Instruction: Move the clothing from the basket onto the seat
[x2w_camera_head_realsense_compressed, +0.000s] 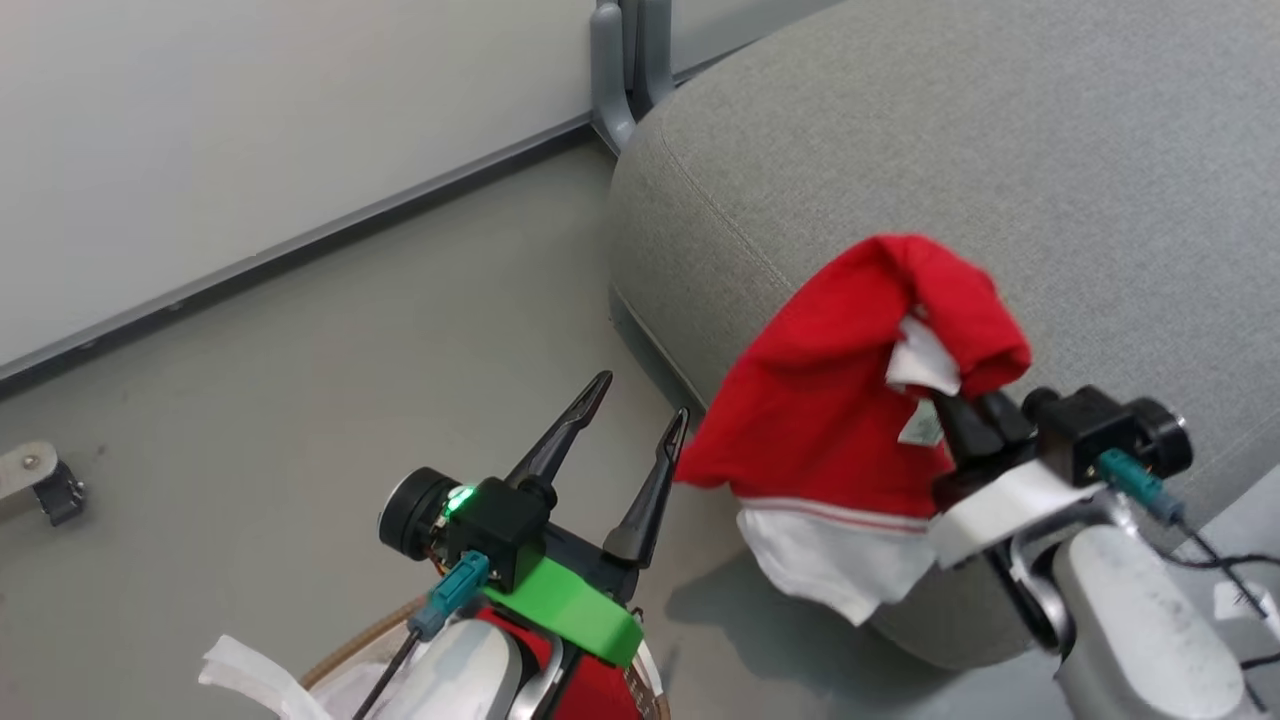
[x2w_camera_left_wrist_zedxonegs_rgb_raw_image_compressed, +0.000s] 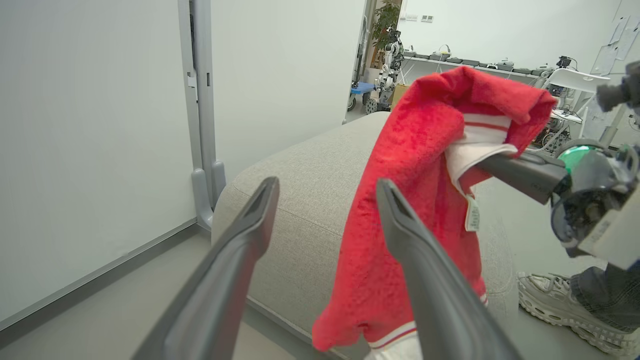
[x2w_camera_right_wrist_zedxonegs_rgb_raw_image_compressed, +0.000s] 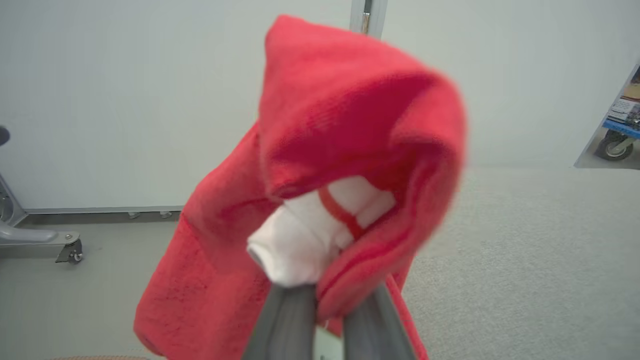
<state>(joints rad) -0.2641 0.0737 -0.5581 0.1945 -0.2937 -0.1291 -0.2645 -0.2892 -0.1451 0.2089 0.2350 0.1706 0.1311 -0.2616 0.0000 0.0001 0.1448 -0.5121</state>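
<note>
Clothing (x2w_camera_head_realsense_compressed: 830, 400): soft red cloth with a nappy, towel-like pile, matt, with smoother white knit trim. Seat (x2w_camera_head_realsense_compressed: 1000, 150): grey woven upholstery cloth, matt and finely grained; floor (x2w_camera_head_realsense_compressed: 300, 400): smooth, dull grey. Fingers (x2w_camera_left_wrist_zedxonegs_rgb_raw_image_compressed: 235, 260) of the left gripper (x2w_camera_head_realsense_compressed: 642, 397): dark plastic, smooth, with a faint satin sheen; basket (x2w_camera_head_realsense_compressed: 350, 640) rim: tan woven material.

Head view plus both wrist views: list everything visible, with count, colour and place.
seat: one, grey, upper right.
basket: one, tan rim, white liner, bottom edge.
held garment: one, red with white trim, hanging beside the seat's corner.
red fabric: one patch, bottom edge, in the basket.
post: one, grey, behind the seat.
shoe: one, pale, a person's, by the seat.
left gripper: black, open, empty.
right gripper: black, shut on the held garment.
</note>
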